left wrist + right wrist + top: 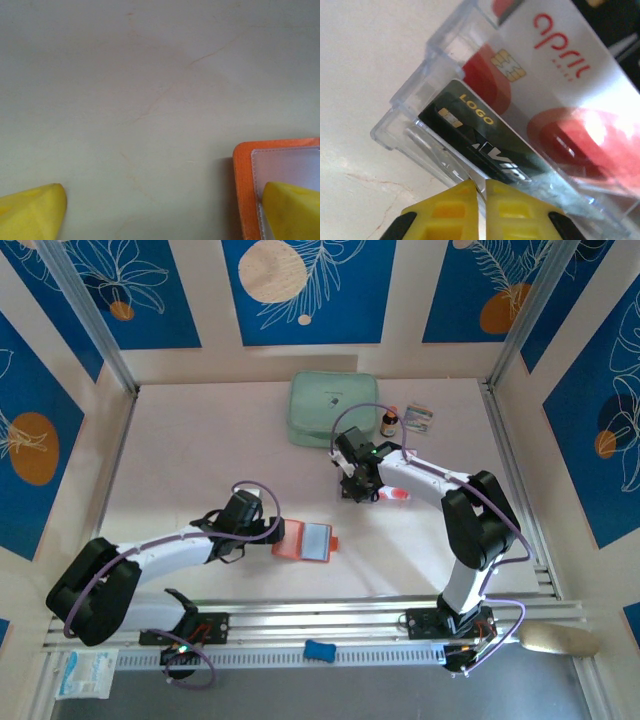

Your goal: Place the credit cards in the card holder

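My right gripper point(481, 189) has its two yellow fingers pressed together with only a hairline seam between them. The near corner of a dark card point(480, 135), printed with a gold "LOGO" and silver letters, runs right into that seam, though I cannot tell whether it is actually pinched. This card stands tilted in the outermost slot of a clear tray point(410, 112) directly ahead of the fingertips. Behind it, further from my fingers, pale cards point(560, 75) with big red dots and red lettering lean in the next slots. My left gripper point(160, 215) is spread wide, one finger off to each side with bare table point(150, 100) between them. Its right finger sits over the frosted window of the orange card holder point(242, 190), which lies open and flat; the left finger hangs over plain tabletop. In the overhead view the holder lies just beyond the left fingers, well apart from the tray at my right fingers, and a mint-green zip case point(333, 410) lies further out past the right gripper.
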Controlling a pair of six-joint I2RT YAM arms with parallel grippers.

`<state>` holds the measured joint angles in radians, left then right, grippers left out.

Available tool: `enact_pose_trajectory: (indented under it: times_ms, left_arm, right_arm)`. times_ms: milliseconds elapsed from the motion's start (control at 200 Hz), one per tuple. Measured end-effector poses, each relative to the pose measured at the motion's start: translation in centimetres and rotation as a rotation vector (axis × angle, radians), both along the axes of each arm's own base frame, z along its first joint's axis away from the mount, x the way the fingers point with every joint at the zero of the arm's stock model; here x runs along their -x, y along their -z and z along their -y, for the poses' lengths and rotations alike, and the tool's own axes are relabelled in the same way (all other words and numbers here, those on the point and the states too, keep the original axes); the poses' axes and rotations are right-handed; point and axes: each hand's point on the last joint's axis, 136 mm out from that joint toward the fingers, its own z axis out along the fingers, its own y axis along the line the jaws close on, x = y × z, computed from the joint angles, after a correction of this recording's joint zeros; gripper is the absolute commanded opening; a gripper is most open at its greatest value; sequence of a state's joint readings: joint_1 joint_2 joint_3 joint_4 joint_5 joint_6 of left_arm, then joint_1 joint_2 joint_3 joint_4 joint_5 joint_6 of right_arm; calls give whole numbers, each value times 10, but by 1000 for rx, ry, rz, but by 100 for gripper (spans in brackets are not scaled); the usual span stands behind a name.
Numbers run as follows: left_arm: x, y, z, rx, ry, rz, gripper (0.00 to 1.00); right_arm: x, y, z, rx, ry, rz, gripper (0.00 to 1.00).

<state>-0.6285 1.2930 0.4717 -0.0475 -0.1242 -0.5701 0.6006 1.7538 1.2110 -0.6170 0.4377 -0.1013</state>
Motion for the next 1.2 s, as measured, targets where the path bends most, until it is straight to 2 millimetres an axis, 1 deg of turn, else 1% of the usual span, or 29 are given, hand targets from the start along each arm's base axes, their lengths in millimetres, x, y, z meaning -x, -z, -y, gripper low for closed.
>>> enact_pose_trajectory:
  times_ms: [185,445,640,765,935,1090,1200]
  left_arm:
    - [0,0,0,0,0,0,100]
    - [0,0,0,1,0,0,100]
    - [1,-4,3,18,11,4,100]
    - [-1,-14,5,30,16,18,100]
    - [-9,-38,11,50,36,71,100]
    - [-11,-53,16,65,67,96,100]
    - [-9,-57,20,55,98,96,100]
  right_arm:
    - [3,-2,-5,0,-16,0,0]
    - [12,-5,-13,13,-51,-14,0]
    - [10,-18,-24,3,-68,6,0]
    - [14,-32,-29,-17,-76,22,0]
    - [20,-66,-42,-122,-52,70,0]
    - [32,-95,-55,-303,29,82,0]
    - [47,-100,-59,-452,118,58,0]
